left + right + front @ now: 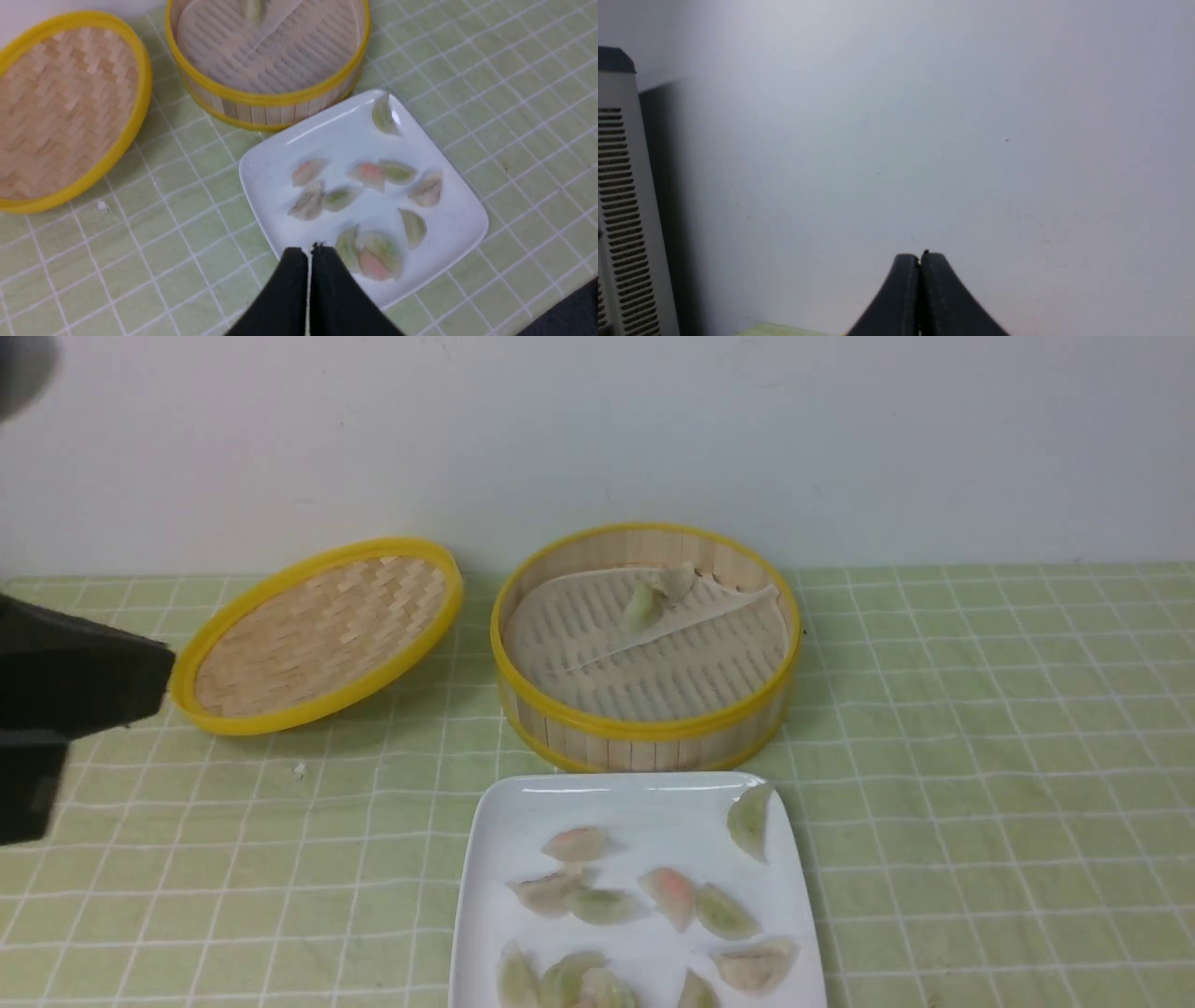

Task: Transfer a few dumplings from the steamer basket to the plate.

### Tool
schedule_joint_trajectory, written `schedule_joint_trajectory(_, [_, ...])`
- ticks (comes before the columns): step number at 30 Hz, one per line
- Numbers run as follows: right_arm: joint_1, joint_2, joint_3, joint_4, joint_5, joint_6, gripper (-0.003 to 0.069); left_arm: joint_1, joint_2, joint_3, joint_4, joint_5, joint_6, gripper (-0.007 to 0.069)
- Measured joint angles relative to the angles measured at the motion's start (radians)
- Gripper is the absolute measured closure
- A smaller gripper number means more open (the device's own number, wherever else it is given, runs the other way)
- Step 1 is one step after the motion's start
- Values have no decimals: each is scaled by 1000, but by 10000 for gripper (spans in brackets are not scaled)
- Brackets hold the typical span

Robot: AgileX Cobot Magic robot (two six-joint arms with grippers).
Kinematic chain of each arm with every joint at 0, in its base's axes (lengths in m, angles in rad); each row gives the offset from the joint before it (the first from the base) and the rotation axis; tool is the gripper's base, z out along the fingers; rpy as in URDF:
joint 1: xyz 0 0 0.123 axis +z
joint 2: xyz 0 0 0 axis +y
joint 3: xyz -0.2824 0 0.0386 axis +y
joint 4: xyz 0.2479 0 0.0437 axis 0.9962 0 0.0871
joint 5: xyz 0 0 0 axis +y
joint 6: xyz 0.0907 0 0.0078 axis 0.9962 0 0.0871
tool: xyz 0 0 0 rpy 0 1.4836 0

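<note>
The steamer basket (644, 728) stands at the table's middle back, with a pale liner and two dumplings (653, 595) near its far wall. It also shows in the left wrist view (266, 99). The white plate (644, 803) lies just in front of it and holds several dumplings (667, 894). In the left wrist view the plate (275, 158) and its dumplings (369, 172) lie beyond my left gripper (309, 252), which is shut and empty, raised well to the left of the plate. My right gripper (919, 256) is shut and empty, facing a bare wall. Only my left gripper's tips show in the front view.
The shallow woven yellow-rimmed lid (317, 635) lies tilted left of the basket. A green checked cloth (980, 756) covers the table. My left arm's dark body (65, 709) stands at the left edge. A white vented appliance (621, 210) shows in the right wrist view.
</note>
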Motion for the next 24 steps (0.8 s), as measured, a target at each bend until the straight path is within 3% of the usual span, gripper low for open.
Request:
schedule_joint_trajectory(12, [0,0,1,0,-1,2,673,0,-455,288,58,-258,-15,631])
schedule_joint_trajectory(24, [0,0,1,0,-1,2,673,0,-538,307,46,-254,-17,631])
